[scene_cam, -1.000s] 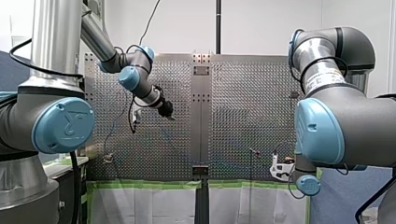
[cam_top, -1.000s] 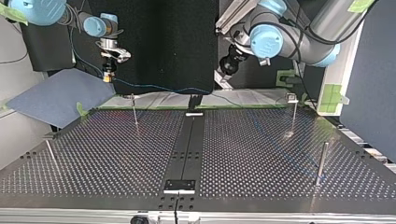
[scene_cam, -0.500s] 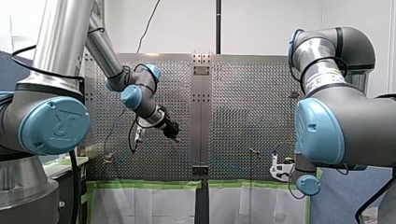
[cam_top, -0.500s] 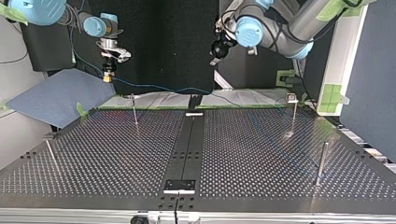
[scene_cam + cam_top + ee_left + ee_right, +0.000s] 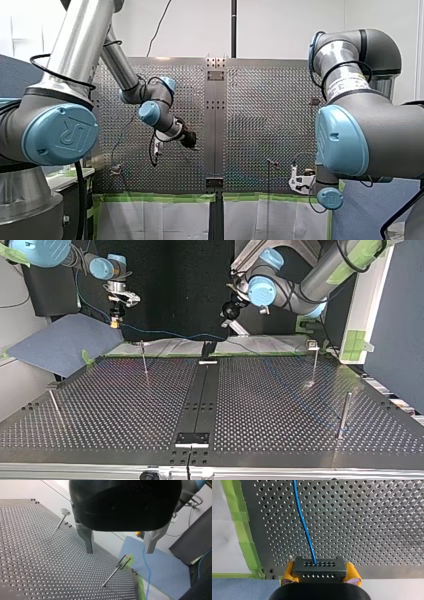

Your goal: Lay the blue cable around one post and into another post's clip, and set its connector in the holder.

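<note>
- Blue cable (image 5: 303, 525) leaves the black connector (image 5: 319, 567) and runs away over the perforated table (image 5: 374, 517) in the right wrist view. In the top view it sags along the table's far edge (thin, hard to trace further).
- My right gripper (image 5: 319, 573) clamps the connector between its yellow pads (image 5: 353, 573), near the green tape (image 5: 239, 517) at the table's edge.
- My left gripper (image 5: 120, 546) hangs above the table, fingers (image 5: 87, 540) spread, nothing between them.
- Ahead of it stands a thin post (image 5: 113, 572) with a clip on top. The cable shows just beside that post, against a blue mat (image 5: 162, 572).
- In the top view the two grippers are well apart.
</note>
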